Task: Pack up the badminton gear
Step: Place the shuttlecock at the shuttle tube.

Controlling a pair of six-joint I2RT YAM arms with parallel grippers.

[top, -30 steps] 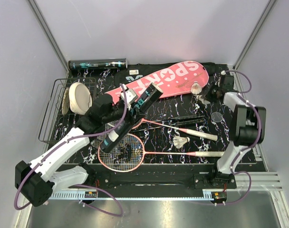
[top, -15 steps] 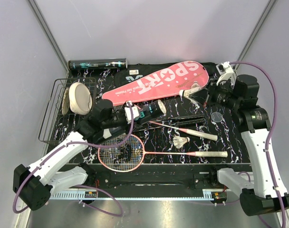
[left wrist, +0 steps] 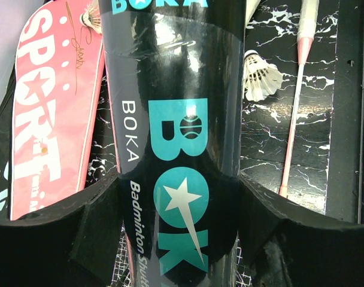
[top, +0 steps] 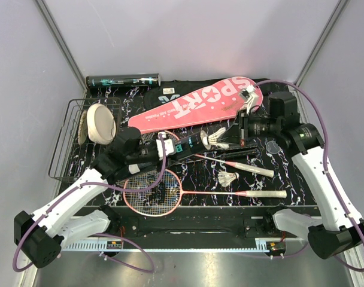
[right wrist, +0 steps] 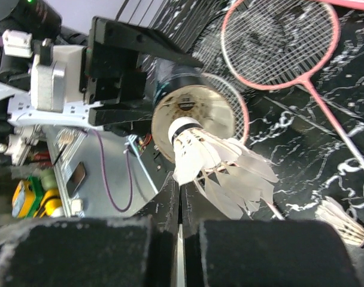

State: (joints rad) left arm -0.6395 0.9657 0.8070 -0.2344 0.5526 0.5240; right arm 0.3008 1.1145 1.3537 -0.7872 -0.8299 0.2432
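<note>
While my left gripper (left wrist: 182, 227) is clamping the dark tube (left wrist: 176, 137) around its middle and holding it level above the table (top: 200, 176), open mouth turned to the right, my right gripper (right wrist: 179, 239) is pinching a white shuttlecock (right wrist: 212, 161) by its feathers, the pads pressed nearly together. The cork is pointing at the mouth and is sitting just before the rim. As far as I am judging, it is not yet inside.

What is worrying me is the alignment. The cork is looking a little low of the centre, so pushing forward could make the feather skirt catch on the rim and bend. It could also shove the tube so that it slides in the left pads. The pinched feathers could crush or slip out too, letting the shuttlecock fall.

Counting from big to small, I am seeing:
- one black bag (top: 164, 91) at the back
- one pink case (top: 194, 104) lying on it
- two rackets, the near racket (top: 269, 194) and the far racket (top: 261, 171)
- two tubes, the held one and a second tube (top: 123, 79) at the far edge
- three shuttlecocks, the pinched one, a loose shuttlecock (top: 228, 178) between the racket shafts and another at the edge of the pink case
</note>
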